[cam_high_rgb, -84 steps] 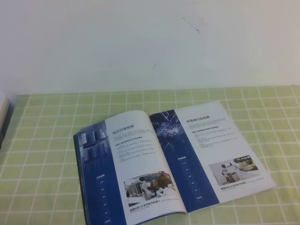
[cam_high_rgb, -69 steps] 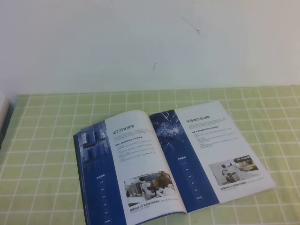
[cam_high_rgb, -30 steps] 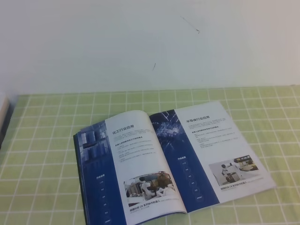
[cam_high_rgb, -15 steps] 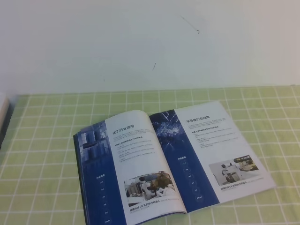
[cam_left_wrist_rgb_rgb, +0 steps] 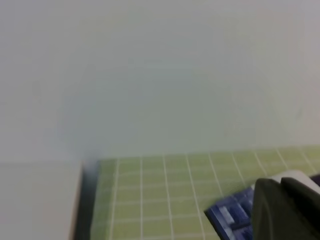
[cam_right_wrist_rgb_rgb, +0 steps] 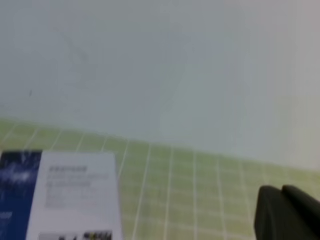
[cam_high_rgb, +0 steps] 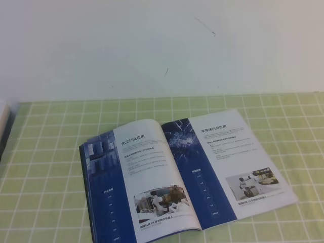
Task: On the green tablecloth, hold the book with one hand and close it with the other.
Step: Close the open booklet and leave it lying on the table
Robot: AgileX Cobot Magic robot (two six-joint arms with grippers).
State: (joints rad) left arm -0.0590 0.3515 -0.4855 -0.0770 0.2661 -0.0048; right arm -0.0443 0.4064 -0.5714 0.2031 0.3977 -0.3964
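Note:
The book (cam_high_rgb: 187,177) lies open and face up on the green tablecloth (cam_high_rgb: 45,152), near its front edge, showing white pages with blue bands and photos. The left page arches up a little at the spine. No gripper shows in the exterior high view. In the left wrist view a black part of my left gripper (cam_left_wrist_rgb_rgb: 285,210) fills the lower right corner, beside a blue corner of the book (cam_left_wrist_rgb_rgb: 227,215). In the right wrist view a black part of my right gripper (cam_right_wrist_rgb_rgb: 287,215) sits at the lower right, well right of the book's white page (cam_right_wrist_rgb_rgb: 75,200). The jaws are partly visible.
A white wall (cam_high_rgb: 152,50) rises right behind the cloth's far edge. A white and dark object (cam_high_rgb: 4,126) stands at the cloth's left edge; it also shows in the left wrist view (cam_left_wrist_rgb_rgb: 40,200). Checked cloth extends around the book (cam_right_wrist_rgb_rgb: 200,200).

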